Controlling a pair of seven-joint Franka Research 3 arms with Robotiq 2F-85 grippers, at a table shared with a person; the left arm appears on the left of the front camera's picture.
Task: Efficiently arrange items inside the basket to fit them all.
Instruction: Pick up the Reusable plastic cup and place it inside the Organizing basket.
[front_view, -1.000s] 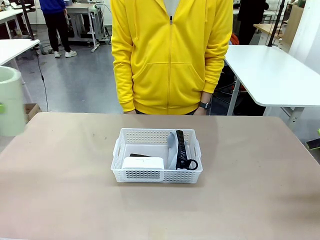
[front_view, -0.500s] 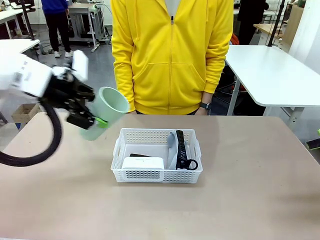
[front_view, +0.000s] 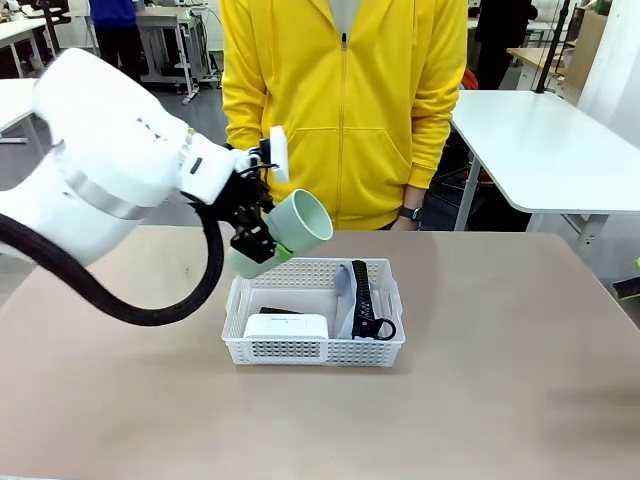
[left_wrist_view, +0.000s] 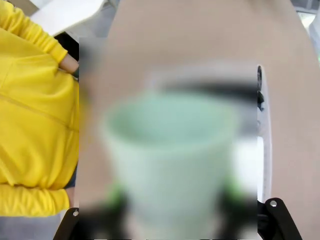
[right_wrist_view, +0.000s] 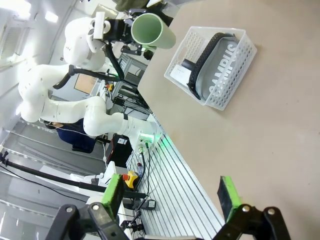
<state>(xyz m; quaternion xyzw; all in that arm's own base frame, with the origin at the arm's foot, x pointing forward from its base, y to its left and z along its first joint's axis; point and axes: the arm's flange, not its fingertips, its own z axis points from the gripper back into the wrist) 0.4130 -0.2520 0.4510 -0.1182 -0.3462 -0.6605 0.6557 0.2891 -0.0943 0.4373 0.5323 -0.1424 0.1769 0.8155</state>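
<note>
My left gripper (front_view: 262, 238) is shut on the pale green cup (front_view: 290, 230), tilted on its side with its mouth toward the right, just above the back left corner of the white basket (front_view: 315, 352). In the left wrist view the cup (left_wrist_view: 170, 160) sits blurred between my fingers. Inside the basket lie a small white box (front_view: 287, 325) at the front left, a dark item (front_view: 280, 311) behind it, and the grey zip pouch (front_view: 344, 295) standing on edge at the right. My right gripper (right_wrist_view: 170, 192) is open and holds nothing, far from the basket (right_wrist_view: 227, 85).
A person in a yellow hoodie (front_view: 340, 110) stands at the far edge of the table, hands at the sides. Bare tan tabletop (front_view: 500, 400) surrounds the basket. White tables stand beyond at the right and left.
My left arm swung in from the left edge toward the basket with the cup, which turned from upright to tilted. The basket's contents have not moved.
</note>
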